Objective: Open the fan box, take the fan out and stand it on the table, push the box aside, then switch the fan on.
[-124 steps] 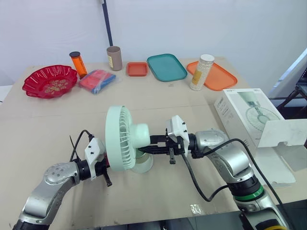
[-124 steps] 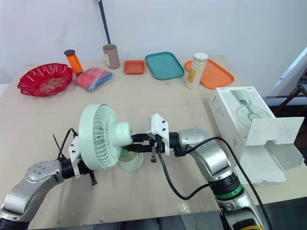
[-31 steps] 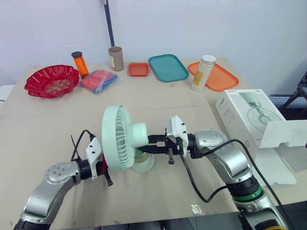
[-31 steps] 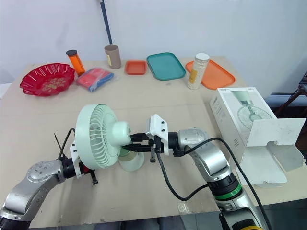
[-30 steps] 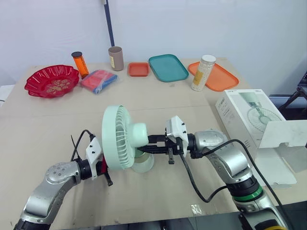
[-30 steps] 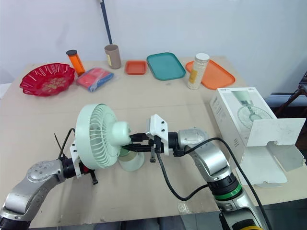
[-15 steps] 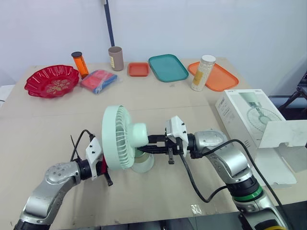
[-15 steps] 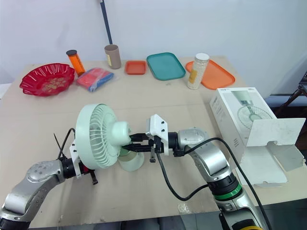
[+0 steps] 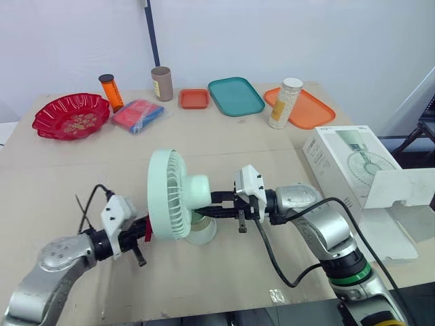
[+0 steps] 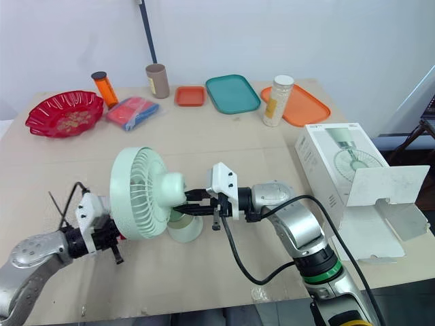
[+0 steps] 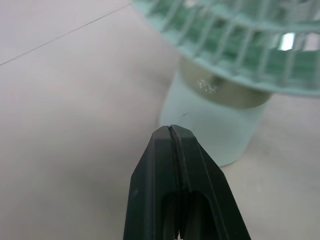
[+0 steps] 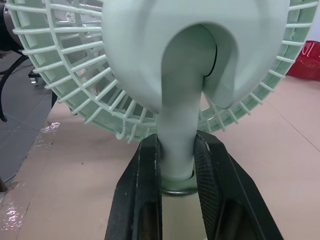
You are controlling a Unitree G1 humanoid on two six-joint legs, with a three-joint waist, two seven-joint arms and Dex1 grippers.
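In the left eye view, the fan (image 9: 178, 197) stands lower middle of the frame on the beige tabletop (image 9: 68, 170), round base down, ribbed mint grille facing the left edge. The right tool (image 9: 202, 213) reaches in from the right and clamps the stalk, probably to steady it for switching on. The left tool (image 9: 143, 234) waits lower left, just under the grille's rim. The white cardboard fan box (image 9: 343, 159) lies at the right edge, flap open, well apart from the fan.

In the left wrist view, the left tool's black fingers (image 11: 192, 160) are pressed together on nothing and aimed at the smooth pale base like a poking tip.

In the right wrist view, matte black fingers (image 12: 145, 170) squeeze the glossy plastic neck beneath the rounded motor housing.
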